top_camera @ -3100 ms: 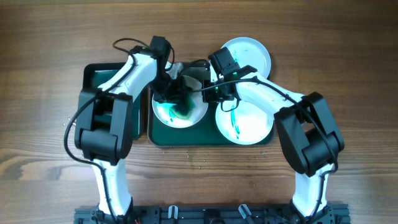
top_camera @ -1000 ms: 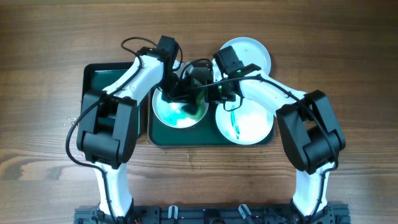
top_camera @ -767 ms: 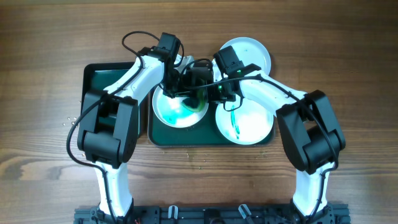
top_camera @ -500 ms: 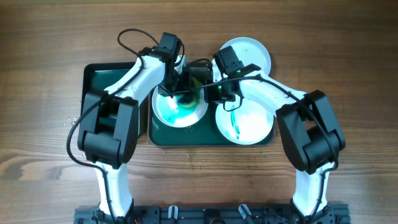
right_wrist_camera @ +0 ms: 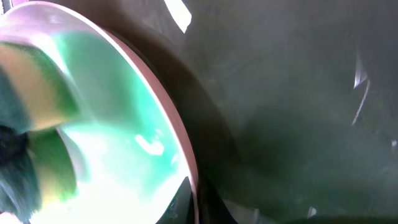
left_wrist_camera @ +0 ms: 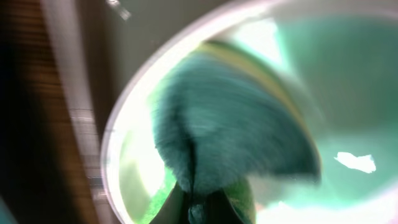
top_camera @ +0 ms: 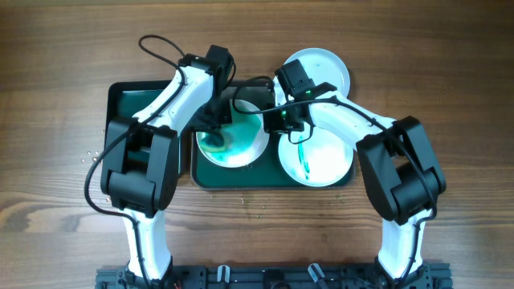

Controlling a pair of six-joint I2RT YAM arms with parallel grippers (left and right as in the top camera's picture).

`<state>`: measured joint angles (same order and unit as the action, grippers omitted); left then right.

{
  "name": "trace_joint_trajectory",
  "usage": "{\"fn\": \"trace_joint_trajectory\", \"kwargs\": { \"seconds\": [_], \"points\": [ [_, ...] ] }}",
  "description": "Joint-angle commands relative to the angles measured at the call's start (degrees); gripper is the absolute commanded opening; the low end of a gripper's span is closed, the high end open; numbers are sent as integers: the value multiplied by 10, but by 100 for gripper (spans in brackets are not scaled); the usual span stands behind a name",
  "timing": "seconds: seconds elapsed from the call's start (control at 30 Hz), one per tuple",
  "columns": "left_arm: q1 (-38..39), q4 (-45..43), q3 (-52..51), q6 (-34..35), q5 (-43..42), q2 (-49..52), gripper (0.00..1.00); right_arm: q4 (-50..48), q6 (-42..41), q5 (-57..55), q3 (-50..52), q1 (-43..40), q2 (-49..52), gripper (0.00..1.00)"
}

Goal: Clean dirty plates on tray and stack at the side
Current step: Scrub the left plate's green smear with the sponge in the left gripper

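Note:
A white plate (top_camera: 245,148) smeared teal lies on the left half of the large dark green tray (top_camera: 273,178). My left gripper (top_camera: 214,130) is shut on a teal and yellow sponge (left_wrist_camera: 230,124) and presses it on the plate's left part (left_wrist_camera: 323,74). My right gripper (top_camera: 275,120) is shut on this plate's right rim (right_wrist_camera: 186,158); the rim runs between its fingers. A second plate (top_camera: 321,160) with a teal streak lies on the tray's right half. A third plate (top_camera: 323,68), plain white, lies over the tray's back right edge.
A smaller dark green tray (top_camera: 120,100) lies left of the large one, partly under my left arm. The tray's dark floor (right_wrist_camera: 298,93) fills the right wrist view beside the plate. Wooden table (top_camera: 450,96) lies all around.
My left gripper has swept the sponge from the plate's far middle to its left side, spreading the teal smear. My right gripper has stayed on the rim.

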<state>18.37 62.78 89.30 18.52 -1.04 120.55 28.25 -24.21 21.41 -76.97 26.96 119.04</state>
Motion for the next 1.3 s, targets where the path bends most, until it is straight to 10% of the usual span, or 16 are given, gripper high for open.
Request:
{"fn": "trace_joint_trajectory", "kwargs": {
  "seconds": [0.0, 0.4, 0.73, 0.93, 1.13, 1.27],
  "points": [
    [14, -10, 10, -105, -241, 10, 4, 3, 1, 1, 4, -2, 17, 4],
    [25, -141, 9, -99, -128, 11, 4, 3, 2, -3, 4, -2, 17, 4],
    [25, -97, 9, 79, 258, 11, 4, 3, 1, -10, 4, -2, 17, 4],
    [25, -7, 9, 76, 141, 11, 4, -1, 0, -10, 4, -2, 17, 4],
    [26, 19, 9, -78, -211, 11, 4, -1, 0, -10, 5, -2, 17, 4],
    [26, -17, 9, -108, -296, 11, 4, -1, 0, -10, 5, -2, 17, 4]
  ]
}}
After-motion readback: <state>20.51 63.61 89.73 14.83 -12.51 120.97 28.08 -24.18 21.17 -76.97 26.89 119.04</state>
